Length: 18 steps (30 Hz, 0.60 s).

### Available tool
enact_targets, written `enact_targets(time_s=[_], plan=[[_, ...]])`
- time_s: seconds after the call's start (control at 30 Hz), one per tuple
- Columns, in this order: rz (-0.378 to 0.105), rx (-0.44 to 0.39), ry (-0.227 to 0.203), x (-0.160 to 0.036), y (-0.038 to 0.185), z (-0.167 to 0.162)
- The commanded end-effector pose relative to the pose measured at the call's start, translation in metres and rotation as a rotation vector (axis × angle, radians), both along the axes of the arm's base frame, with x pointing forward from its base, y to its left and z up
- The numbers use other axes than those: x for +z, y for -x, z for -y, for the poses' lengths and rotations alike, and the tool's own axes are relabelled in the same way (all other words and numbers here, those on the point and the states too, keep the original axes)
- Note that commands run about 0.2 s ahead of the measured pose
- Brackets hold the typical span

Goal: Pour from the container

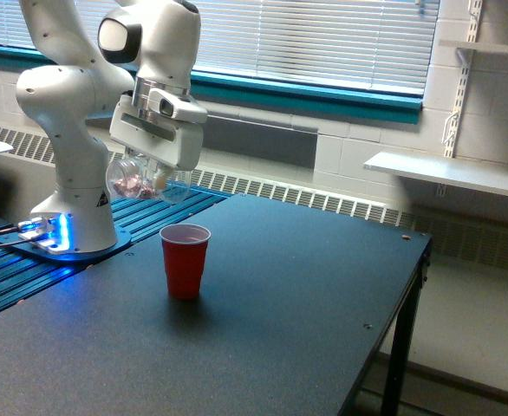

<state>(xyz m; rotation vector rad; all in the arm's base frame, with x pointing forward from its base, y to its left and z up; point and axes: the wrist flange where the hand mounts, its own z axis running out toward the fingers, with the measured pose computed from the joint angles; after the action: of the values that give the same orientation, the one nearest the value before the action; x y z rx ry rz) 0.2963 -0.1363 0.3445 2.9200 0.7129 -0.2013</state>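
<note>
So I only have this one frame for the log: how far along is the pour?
Done: the gripper has the clear cup lifted and tipped sideways. In hand: it sits up and toward the exterior view's left of the red cup, pieces inside. Left: lining up and pouring; nothing is falling.

Single exterior view, mid-distance, slightly above table (323, 286).
</note>
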Motion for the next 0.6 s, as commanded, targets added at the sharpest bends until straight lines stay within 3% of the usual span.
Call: enact_targets(time_s=[0.03,0.13,0.33,0.53,0.6], plan=[[0.01,-0.082,0.053,0.0021,0.0014,0.0045],[-0.016,-0.099,0.066,-0.0033,0.004,0.0064],[-0.01,-0.141,0.081,-0.0035,0.003,0.007],[0.02,-0.176,0.066,-0.0017,0.0026,0.0024],[0.009,-0.177,0.073,-0.0027,0.0045,0.0015]])
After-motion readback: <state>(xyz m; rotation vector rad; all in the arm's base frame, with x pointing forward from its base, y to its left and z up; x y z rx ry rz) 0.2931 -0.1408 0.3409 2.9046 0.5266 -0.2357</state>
